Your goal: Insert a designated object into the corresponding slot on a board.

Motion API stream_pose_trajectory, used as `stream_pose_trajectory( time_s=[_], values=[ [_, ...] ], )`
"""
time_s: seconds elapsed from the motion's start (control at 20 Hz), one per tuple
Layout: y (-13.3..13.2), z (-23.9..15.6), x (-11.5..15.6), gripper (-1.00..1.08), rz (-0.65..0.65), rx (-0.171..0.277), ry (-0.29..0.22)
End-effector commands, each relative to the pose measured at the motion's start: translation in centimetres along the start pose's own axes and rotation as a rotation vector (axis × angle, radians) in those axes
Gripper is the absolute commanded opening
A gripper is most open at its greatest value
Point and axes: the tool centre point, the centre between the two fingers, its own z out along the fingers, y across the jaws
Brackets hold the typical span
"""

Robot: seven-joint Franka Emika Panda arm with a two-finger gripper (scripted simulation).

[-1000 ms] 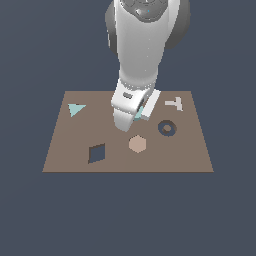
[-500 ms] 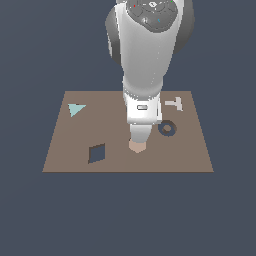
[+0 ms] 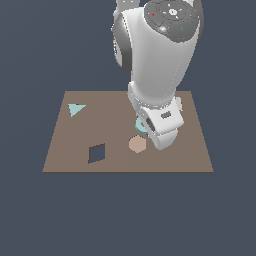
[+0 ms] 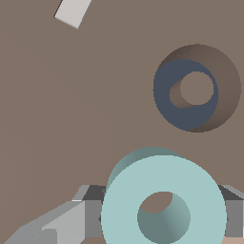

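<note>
You have a teal triangle (image 3: 75,109) lying flat near the far corner on the exterior view's left. A dark diamond-shaped hole (image 3: 97,153) sits nearer the front edge on that same side. Just beside it, toward the exterior view's right, lies a tan hexagon (image 3: 137,144). In the wrist view a pale grey piece (image 4: 72,12) shows, cut off by the frame's edge.

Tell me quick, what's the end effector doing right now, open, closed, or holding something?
End effector: closed on the ring, fingers on either side of it, above the board.
</note>
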Motion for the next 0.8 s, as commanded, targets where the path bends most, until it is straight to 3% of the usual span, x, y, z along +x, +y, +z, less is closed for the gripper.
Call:
stream_pose_trajectory(
  time_s=[0.0, 0.75],
  values=[
    [0.7, -0.1, 0.5, -1.00, -0.115, -0.001, 0.000],
    [3.3, -0.2, 4.5, -1.00, -0.747, -0.001, 0.000]
  ],
)
